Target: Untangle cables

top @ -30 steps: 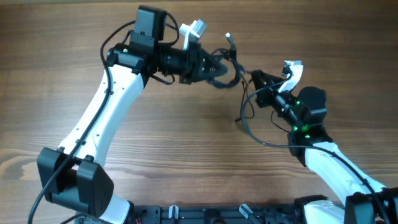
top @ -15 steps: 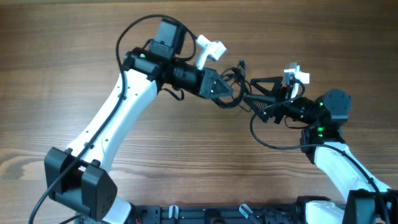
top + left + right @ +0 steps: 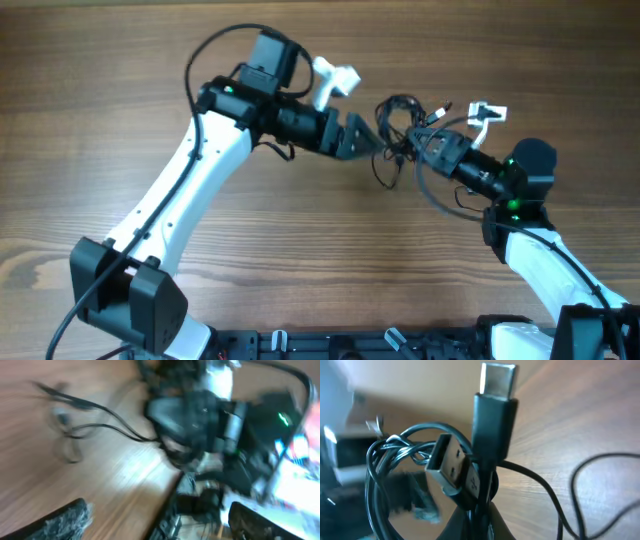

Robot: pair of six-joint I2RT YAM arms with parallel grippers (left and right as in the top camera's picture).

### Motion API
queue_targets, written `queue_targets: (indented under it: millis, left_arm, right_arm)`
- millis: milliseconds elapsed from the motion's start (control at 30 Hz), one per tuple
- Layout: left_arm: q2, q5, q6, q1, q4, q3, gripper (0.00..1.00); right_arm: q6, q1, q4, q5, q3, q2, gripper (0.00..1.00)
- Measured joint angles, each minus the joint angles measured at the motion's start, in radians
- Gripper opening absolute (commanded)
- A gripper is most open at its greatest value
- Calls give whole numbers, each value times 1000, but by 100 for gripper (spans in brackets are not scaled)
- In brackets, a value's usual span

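The cables (image 3: 400,122) are thin black cords in a knotted bundle, hanging between my two grippers above the middle of the table. My right gripper (image 3: 424,148) is shut on the bundle. In the right wrist view its fingers (image 3: 470,522) pinch the cords just below two plugs, a flat wide plug (image 3: 447,462) and a slim upright plug (image 3: 495,405). My left gripper (image 3: 372,140) stands open just left of the bundle, with nothing between its fingers (image 3: 60,522). The blurred left wrist view shows the right gripper (image 3: 190,415) ahead and loose cable loops (image 3: 75,435) hanging above the wood.
The wooden table (image 3: 120,90) spreads out on all sides. One cord loop (image 3: 440,195) trails down beside the right arm (image 3: 530,250). The left arm (image 3: 190,190) reaches in from the lower left.
My left gripper has opened and let go of the cables. My right gripper opened, then shut on the bundle, which now sits a little higher and further right.
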Motion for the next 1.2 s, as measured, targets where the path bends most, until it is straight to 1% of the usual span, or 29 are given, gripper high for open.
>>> queue_targets:
  millis: [33,100,167,233,267,300,400,433,500,567,633,667,700,733,767,833,867,900,933,967,1000,1067,1133,1167,1200]
  left_arm:
    - [0,-79,-99,11,29,0,93]
    - [0,-201,-244,-5,83,0,89]
    - [0,-308,-330,-57,146,0,85]
    - [0,-418,-407,-124,174,0,79]
    - [0,-448,-431,-138,174,0,74]
    - [0,-501,-461,-154,191,0,73]
    - [0,-557,-498,-158,186,0,75]
    - [0,-578,-528,-158,187,0,76]
    - [0,-606,-566,-161,203,0,77]
    - [0,-627,-584,-180,212,0,76]
    - [5,-637,-592,-209,225,0,68]
    - [21,-637,-597,-223,235,0,59]
    - [37,-637,-601,-229,238,0,41]
    - [61,-637,-600,-234,248,0,13]
    - [89,-637,-603,-236,256,0,4]
    - [105,-637,-601,-237,256,0,4]
    - [105,-636,-603,-235,256,0,4]
    - [105,-631,-611,-226,251,0,4]
    - [105,-614,-628,-205,235,0,4]
    - [105,-558,-648,-163,212,-2,4]
    - [105,-466,-656,-115,204,-9,4]
    - [105,-256,-631,-10,216,-16,4]
    - [102,-122,-569,148,232,-11,4]
    - [101,-84,-541,210,229,-10,4]
    - [100,-56,-514,245,216,-9,4]
  right_arm:
    - [84,0,-2,24,0,0,4]
    - [180,16,-7,59,0,0,4]
    - [245,59,-50,95,0,0,4]
    - [306,104,-129,148,1,0,4]
    - [328,108,-140,155,1,0,4]
    - [348,127,-188,204,0,0,4]
    - [359,134,-247,292,1,0,4]
    - [362,134,-266,322,0,0,4]
    - [364,134,-266,348,0,0,4]
    - [366,134,-266,344,0,0,4]
    - [367,134,-263,317,0,0,4]
    - [370,138,-263,295,0,0,4]
    - [370,144,-263,290,0,0,4]
    - [370,151,-263,285,0,0,4]
    - [370,160,-263,280,0,0,9]
    - [358,164,-262,268,0,0,13]
    - [335,165,-259,262,0,0,11]
    - [274,165,-260,256,0,0,4]
    - [187,166,-264,242,2,0,5]
    - [82,174,-287,228,16,-1,13]
    - [26,177,-312,219,33,-5,16]
    - [-101,183,-327,206,51,-18,14]
    - [-163,161,-377,241,14,-8,16]
    - [-178,153,-380,248,5,-5,18]
    - [-186,145,-379,248,4,-5,26]
